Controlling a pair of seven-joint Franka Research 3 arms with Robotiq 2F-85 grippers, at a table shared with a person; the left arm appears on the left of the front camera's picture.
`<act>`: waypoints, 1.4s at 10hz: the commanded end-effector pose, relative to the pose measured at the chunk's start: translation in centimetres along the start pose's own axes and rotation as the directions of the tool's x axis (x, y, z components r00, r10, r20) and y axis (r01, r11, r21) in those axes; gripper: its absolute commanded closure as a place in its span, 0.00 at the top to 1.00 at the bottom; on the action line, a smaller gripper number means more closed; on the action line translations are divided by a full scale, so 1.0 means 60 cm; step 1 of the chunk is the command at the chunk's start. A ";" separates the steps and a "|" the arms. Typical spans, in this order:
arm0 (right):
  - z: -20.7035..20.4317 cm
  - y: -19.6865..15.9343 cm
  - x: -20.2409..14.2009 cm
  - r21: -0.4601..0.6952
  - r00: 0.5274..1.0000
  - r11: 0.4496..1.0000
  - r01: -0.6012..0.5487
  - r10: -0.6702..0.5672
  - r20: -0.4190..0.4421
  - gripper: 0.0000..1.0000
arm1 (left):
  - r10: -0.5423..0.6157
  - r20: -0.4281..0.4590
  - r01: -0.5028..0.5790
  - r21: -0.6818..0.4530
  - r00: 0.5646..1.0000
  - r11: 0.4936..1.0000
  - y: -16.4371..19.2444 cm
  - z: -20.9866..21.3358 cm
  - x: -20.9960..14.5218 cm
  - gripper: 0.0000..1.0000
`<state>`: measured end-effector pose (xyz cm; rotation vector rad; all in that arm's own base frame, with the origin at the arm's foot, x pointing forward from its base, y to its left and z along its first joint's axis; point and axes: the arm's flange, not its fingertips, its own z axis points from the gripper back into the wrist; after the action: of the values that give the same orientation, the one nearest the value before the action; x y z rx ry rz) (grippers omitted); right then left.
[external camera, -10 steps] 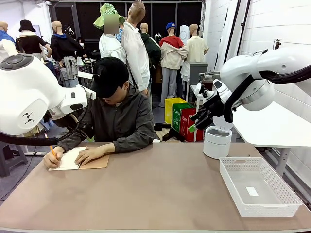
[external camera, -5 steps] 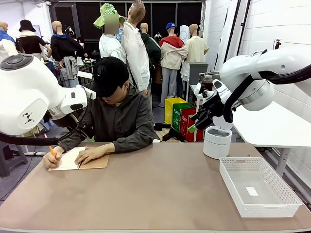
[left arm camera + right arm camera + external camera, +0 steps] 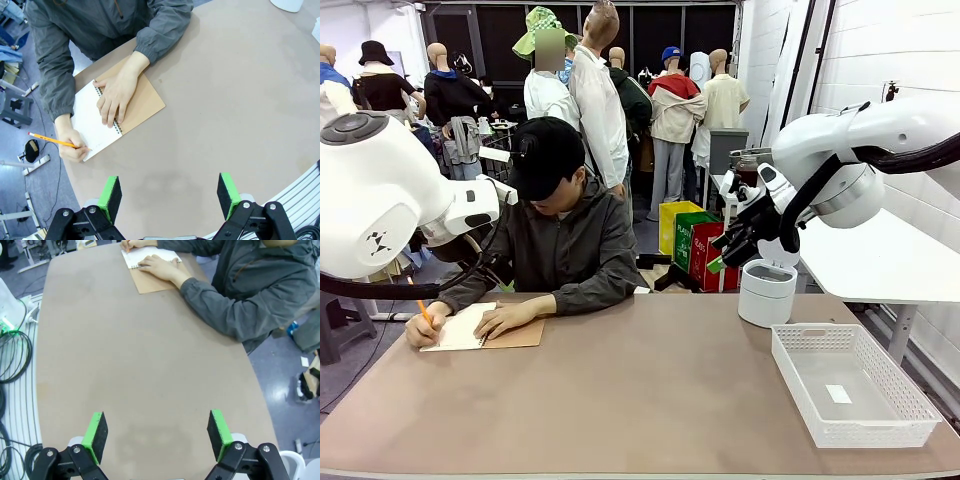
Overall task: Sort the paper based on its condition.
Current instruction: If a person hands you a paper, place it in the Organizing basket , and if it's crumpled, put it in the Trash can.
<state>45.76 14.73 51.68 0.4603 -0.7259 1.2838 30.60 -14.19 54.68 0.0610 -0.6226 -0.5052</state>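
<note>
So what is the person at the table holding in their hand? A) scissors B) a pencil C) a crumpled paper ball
B: the person's hand grips an orange pencil with its tip on the white page of the open notebook.

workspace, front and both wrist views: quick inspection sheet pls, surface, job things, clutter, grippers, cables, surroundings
surface: tan table, no spills or stains seen
job's things: paper in the open notebook, white mesh basket and white round tub on the robot's right side
clutter: tan-covered spiral notebook at the person's edge, one hand flat on it, pencil on the page
grippers: left gripper open, above the table, holding nothing; right gripper open, above the table, holding nothing
cables: black cables coiled beside the table edge, off the surface
surroundings: person seated at the far side, writing; white side table to the right
</note>
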 end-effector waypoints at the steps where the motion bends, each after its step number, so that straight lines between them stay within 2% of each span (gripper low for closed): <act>1: 0.000 0.001 0.002 0.005 1.000 1.000 0.005 -0.005 0.007 1.00 | -0.012 -0.003 0.012 0.001 1.000 1.000 0.002 0.001 -0.001 1.00; 14: 0.000 0.001 0.002 0.005 1.000 1.000 0.005 -0.005 0.007 1.00 | -0.012 -0.003 0.012 0.001 1.000 1.000 0.002 0.001 -0.001 1.00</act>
<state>45.75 14.78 51.67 0.4594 -0.7252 1.2848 30.60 -14.19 54.68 0.0610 -0.6226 -0.5052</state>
